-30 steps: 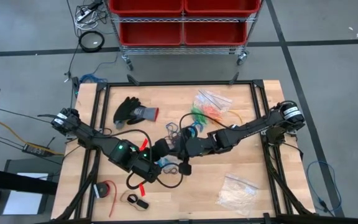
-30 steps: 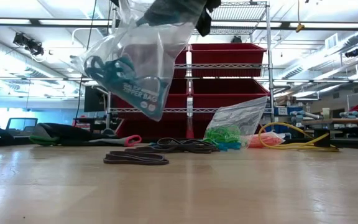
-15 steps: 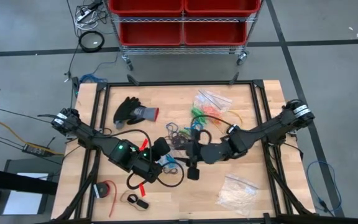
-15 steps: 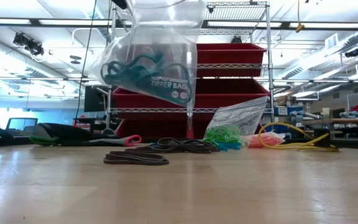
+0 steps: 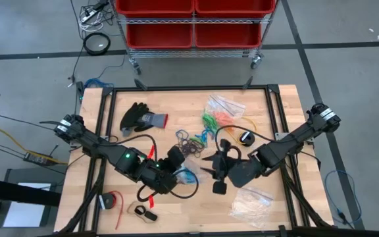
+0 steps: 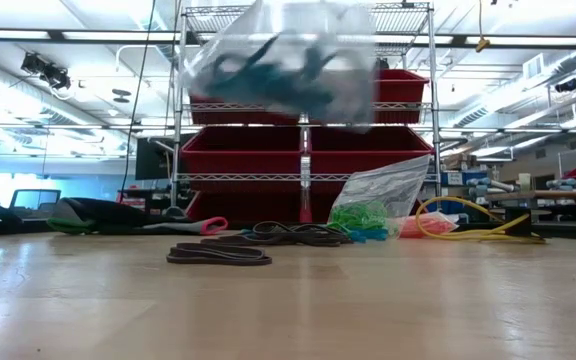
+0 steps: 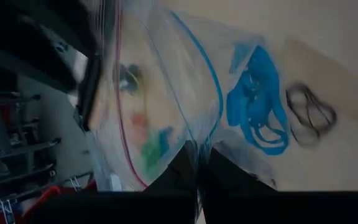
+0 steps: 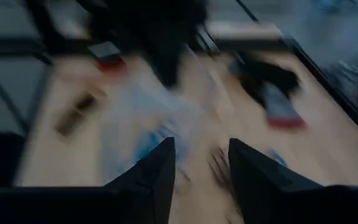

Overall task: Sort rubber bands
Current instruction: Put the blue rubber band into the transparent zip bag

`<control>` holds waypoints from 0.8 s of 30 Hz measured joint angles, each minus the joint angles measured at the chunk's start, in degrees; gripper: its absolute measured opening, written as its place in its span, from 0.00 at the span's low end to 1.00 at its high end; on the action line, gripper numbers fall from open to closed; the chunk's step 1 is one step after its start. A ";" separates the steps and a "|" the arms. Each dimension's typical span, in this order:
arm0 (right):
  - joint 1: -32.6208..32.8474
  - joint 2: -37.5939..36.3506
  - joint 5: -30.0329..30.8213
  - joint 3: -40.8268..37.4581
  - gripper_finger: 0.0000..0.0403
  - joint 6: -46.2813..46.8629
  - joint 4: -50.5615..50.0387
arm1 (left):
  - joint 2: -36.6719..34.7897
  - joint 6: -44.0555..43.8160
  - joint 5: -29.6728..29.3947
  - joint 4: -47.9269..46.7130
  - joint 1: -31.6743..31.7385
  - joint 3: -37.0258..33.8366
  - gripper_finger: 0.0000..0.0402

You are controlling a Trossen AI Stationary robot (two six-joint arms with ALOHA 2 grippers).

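Observation:
A clear zipper bag (image 6: 286, 55) with blue rubber bands (image 7: 253, 102) inside hangs high over the table's middle, and my left gripper (image 5: 176, 166) is shut on it. Loose dark and blue rubber bands (image 5: 189, 140) lie on the wood just beyond it. Bags of green and orange bands (image 5: 217, 117) rest farther back. My right gripper (image 5: 214, 176) stands open to the right of the bag, clear of it, with nothing between its fingers (image 8: 160, 168). My left gripper pinches the bag's edge (image 7: 194, 146) between its two fingers, close to the bag's coloured zip strips. The bag is lifted clear of the table and lies tilted, almost level, with the blue bands bunched in it. Whether it grips one layer or both does not show.
A black and grey glove (image 5: 141, 117) lies at the back left. A clear bag of whitish pieces (image 5: 251, 201) sits at the near right, a yellow cable (image 5: 250, 122) behind it. A black puck with a red cord is near the front left. Red bins (image 5: 193, 16) stand beyond the table.
My right gripper has let go of the bag's top and drawn away toward the table's right and near edges, rising. The bag, which hung down from both grippers, has swung up and now lies almost level in my left gripper, whose wrist has tipped.

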 joint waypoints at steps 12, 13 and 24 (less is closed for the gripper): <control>-0.52 0.17 2.10 -0.02 0.32 11.86 -12.42 | 0.00 0.03 -0.02 21.53 0.00 0.00 0.03; -0.52 0.17 2.09 -0.02 0.32 11.79 -12.36 | 0.00 0.04 -0.02 23.51 0.00 0.00 0.03; -0.58 0.20 2.09 -0.02 0.32 11.61 -10.38 | 0.00 -0.01 3.50 41.64 4.66 0.00 0.03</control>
